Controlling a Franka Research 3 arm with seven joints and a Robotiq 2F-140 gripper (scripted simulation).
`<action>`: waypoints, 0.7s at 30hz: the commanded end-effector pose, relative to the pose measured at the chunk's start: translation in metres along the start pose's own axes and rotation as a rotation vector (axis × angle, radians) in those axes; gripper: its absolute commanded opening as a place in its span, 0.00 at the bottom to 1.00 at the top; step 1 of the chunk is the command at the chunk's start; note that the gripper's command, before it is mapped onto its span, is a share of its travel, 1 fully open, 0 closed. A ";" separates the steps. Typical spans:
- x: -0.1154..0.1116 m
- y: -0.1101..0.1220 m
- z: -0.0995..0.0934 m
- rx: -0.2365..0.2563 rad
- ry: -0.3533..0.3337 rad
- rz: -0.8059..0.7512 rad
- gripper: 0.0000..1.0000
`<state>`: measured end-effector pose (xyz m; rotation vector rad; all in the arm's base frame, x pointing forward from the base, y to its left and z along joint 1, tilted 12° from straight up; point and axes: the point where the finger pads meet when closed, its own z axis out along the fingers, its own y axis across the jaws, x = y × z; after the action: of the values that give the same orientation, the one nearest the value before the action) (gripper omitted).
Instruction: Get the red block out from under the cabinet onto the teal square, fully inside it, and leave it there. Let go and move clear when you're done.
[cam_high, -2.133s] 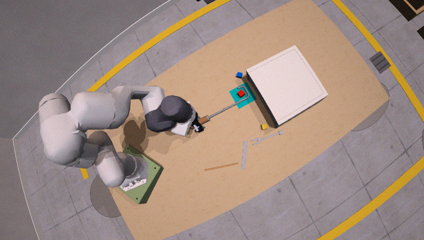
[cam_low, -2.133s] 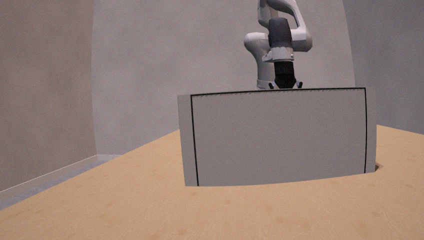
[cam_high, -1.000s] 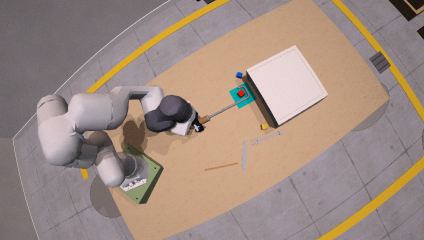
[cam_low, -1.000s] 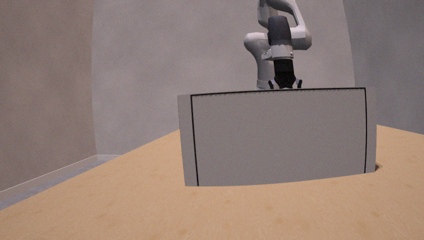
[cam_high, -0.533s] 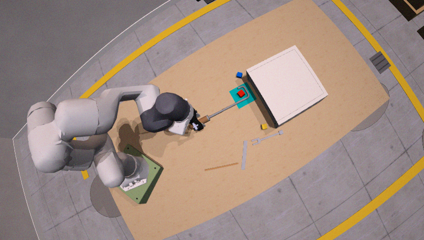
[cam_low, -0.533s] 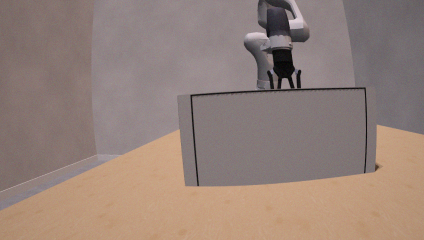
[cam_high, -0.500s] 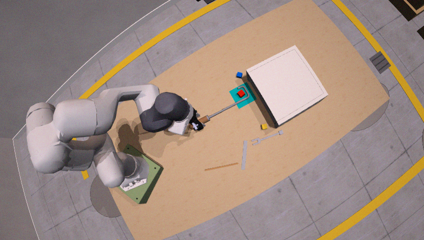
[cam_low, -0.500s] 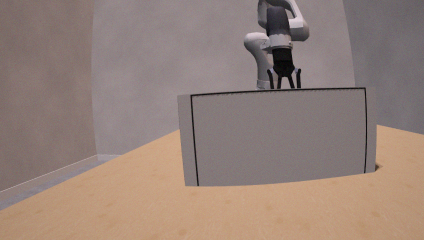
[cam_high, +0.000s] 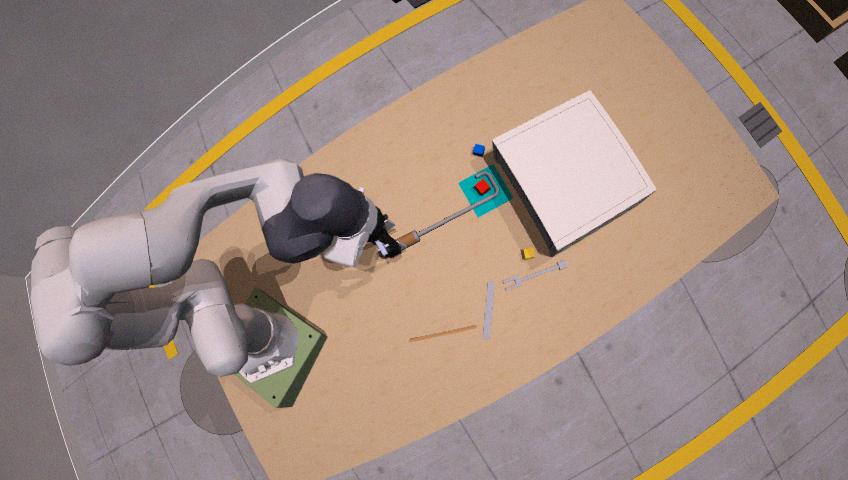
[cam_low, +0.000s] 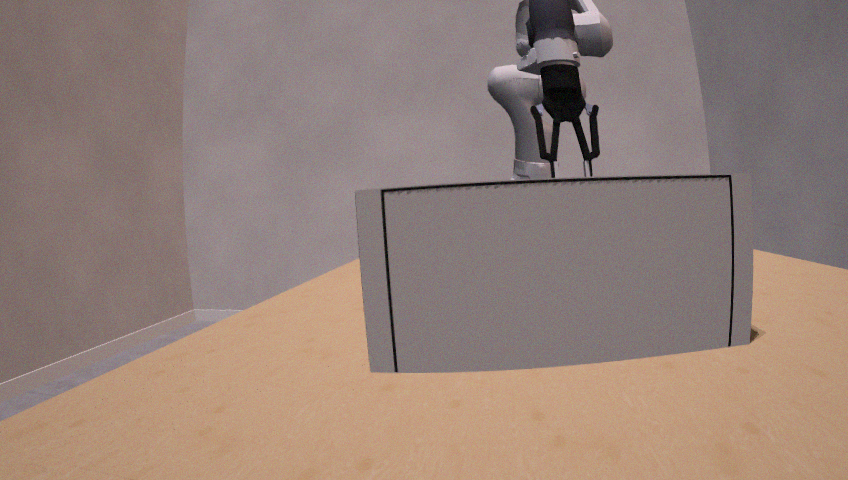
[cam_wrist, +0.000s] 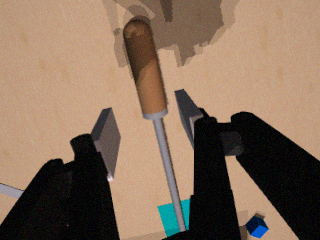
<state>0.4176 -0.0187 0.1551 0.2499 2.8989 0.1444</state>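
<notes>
The red block sits on the teal square, just in front of the white cabinet, inside the bend of the hook tool. The tool lies flat on the table, with its brown handle pointing at the arm. My gripper hangs above the handle end, raised off the table. In the wrist view the handle and shaft lie on the table below my parted fingers, untouched. The teal square shows at the bottom. In the exterior view the cabinet hides the block, and my gripper is above its top edge.
A blue cube lies by the cabinet's far corner and shows in the wrist view. A yellow cube lies by the near corner. A grey fork tool, a grey bar and a wooden stick lie nearer the front.
</notes>
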 end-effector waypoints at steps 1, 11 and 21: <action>0.012 0.000 -0.015 0.002 0.041 0.016 0.34; 0.011 0.000 -0.045 0.002 0.041 0.016 0.34; 0.010 0.000 -0.056 0.002 0.041 0.016 0.34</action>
<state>0.3993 -0.0205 0.2069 0.2622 2.9242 0.1523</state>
